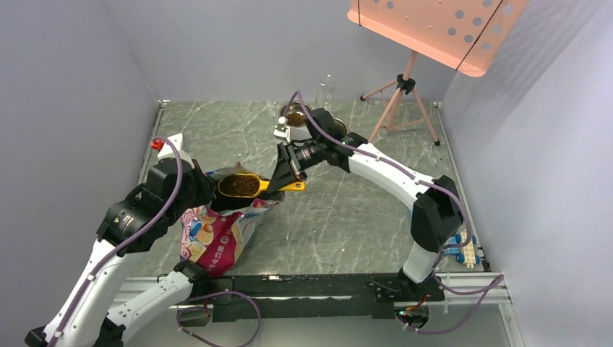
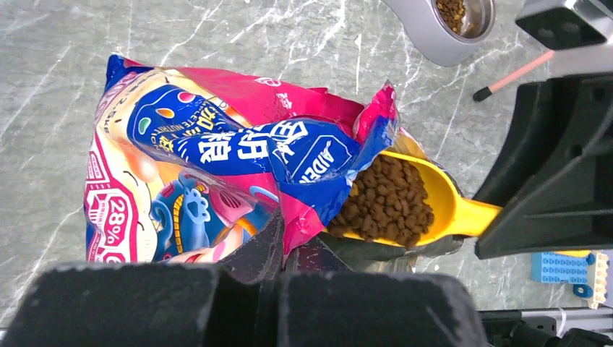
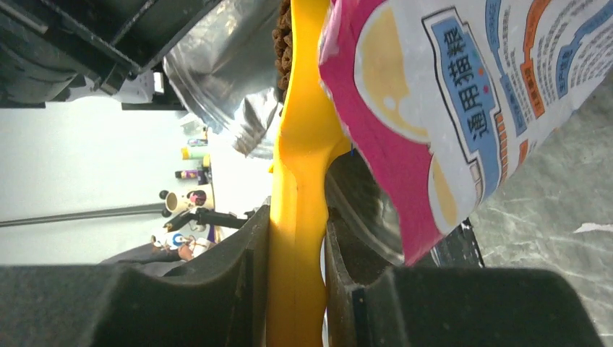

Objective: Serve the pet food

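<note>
Kibble (image 2: 387, 199) scooped, bowl (image 2: 426, 35) next.
Right jaws clamp the scoop (image 2: 449, 204) by its handle, left jaws pinch the bag (image 2: 181, 144) (its lip); carry it level.

The grey-green marbled tabletop (image 1: 347, 217) carries a crumpled pink, red and blue printed foil bag (image 1: 217, 242) at its near left, 2 silver metal bowls (image 2: 426, 37) at the far middle, a pink 3-legged stand (image 1: 402, 101) at the far right, and a small blue-and-white plastic block (image 1: 463, 251) by the near right edge.
</note>
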Available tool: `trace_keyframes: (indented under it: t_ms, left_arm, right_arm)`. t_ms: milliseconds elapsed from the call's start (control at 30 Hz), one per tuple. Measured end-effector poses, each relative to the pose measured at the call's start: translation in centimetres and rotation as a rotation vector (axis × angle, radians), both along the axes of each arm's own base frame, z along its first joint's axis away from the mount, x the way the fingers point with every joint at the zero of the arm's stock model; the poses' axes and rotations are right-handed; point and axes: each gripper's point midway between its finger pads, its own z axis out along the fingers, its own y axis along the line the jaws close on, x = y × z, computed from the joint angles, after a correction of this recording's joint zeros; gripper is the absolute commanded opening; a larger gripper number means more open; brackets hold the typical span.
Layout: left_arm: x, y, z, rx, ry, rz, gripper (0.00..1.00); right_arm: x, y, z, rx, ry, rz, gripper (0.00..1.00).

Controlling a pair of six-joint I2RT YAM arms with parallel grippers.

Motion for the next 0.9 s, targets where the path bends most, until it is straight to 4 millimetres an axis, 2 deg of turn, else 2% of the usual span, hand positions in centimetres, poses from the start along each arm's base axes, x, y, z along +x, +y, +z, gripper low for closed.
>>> trace_keyframes:
  t_ms: [100, 300, 400, 467, 533, 600, 767, 900]
  left_arm:
    - [0.0, 0.4, 0.1, 0.007, -0.006, 0.014, 0.0]
    - [-0.1, 0.7, 0.2, 0.01, -0.016, 0.026, 0.0]
    - [0.0, 0.6, 0.2, 0.012, -0.014, 0.025, 0.0]
    - [0.0, 0.6, 0.1, 0.013, -0.013, 0.025, 0.0]
    - [0.0, 0.6, 0.2, 0.011, -0.015, 0.025, 0.0]
    - [0.0, 0.6, 0.2, 0.012, -0.015, 0.025, 0.0]
    - [-0.1, 0.6, 0.1, 0.012, -0.011, 0.022, 0.0]
    - [-0.1, 0.6, 0.1, 0.013, -0.01, 0.025, 0.0]
  right_arm:
    - [-0.4, -0.8, -0.1, 0.006, 0.0, -0.004, 0.0]
    - [-0.4, -0.4, -0.8, 0.0, 0.005, -0.036, 0.0]
    - [-0.2, 0.5, -1.0, -0.064, -0.037, -0.039, 0.0]
    - [-0.3, 2.1, -0.3, -0.072, -0.099, 0.004, 0.0]
    - [-0.6, 2.7, -0.4, -0.08, -0.132, 0.017, 0.0]
    - [-1.1, 2.2, -0.9, -0.084, -0.11, 0.012, 0.0]
    - [0.4, -0.5, -2.3, -0.119, -0.035, -0.049, 0.0]
    - [0.1, -0.4, -2.0, -0.078, -0.006, -0.058, 0.0]
